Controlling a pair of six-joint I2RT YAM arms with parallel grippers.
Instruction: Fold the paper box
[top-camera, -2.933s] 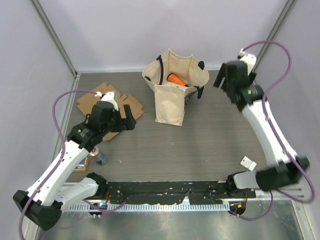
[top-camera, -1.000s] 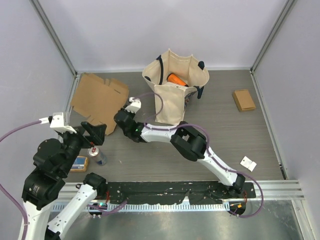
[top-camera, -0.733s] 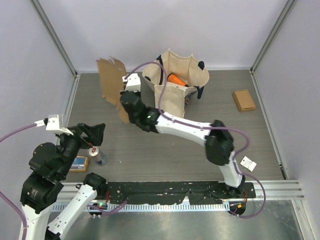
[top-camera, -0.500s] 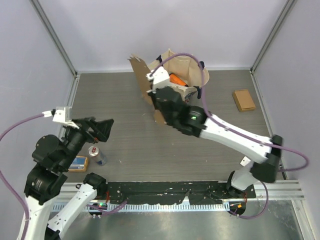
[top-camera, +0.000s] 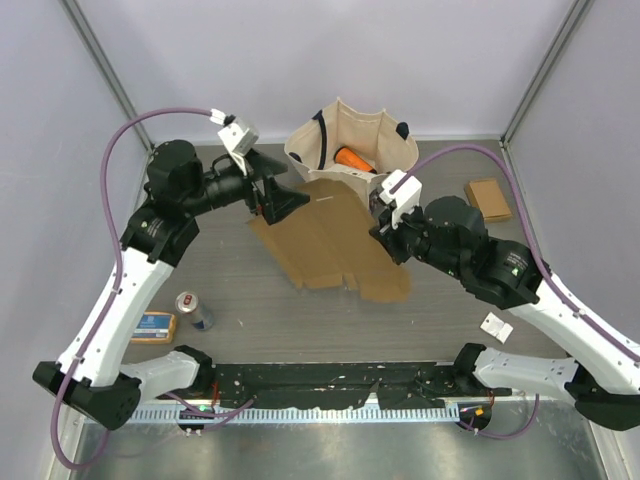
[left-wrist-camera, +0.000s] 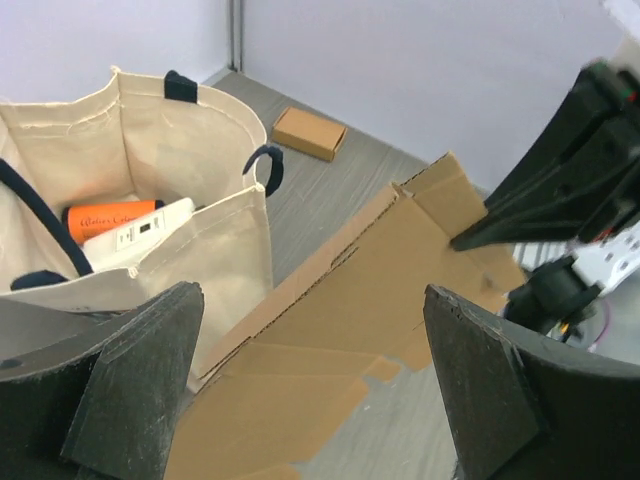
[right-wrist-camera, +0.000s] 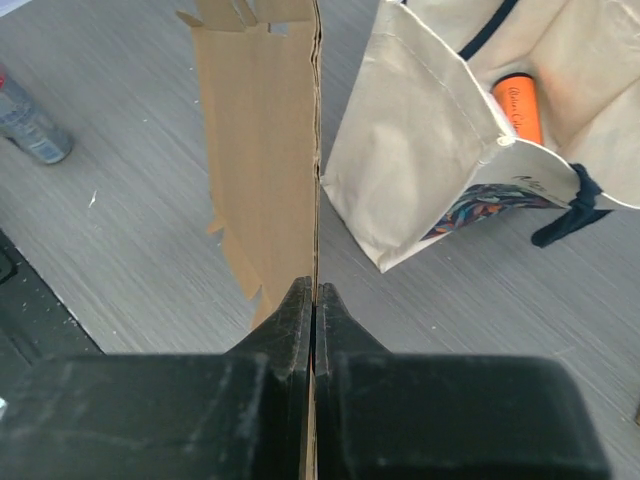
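Currently right gripper (right-wrist-camera: 313, 300) clamped on edge of flat cardboard box blank (top-camera: 325, 240), held before tote bag (top-camera: 390, 150); left gripper (top-camera: 278, 198) jaws wide apart beside it. Watch thin edge grip: your fast swing could slip blank, snag bag.

I'm seeing the paper box (top-camera: 330, 235) as plain brown cardboard, matt and smooth on its faces. The tote bag (top-camera: 372, 130) is showing coarse cream canvas with dark cloth handles. The tabletop (top-camera: 240, 300) is reading as matt grey wood-grain. The left tool (left-wrist-camera: 315, 385) and right tool (right-wrist-camera: 313, 300) are looking like matt black plastic. The can (top-camera: 195, 311) is glinting like metal.
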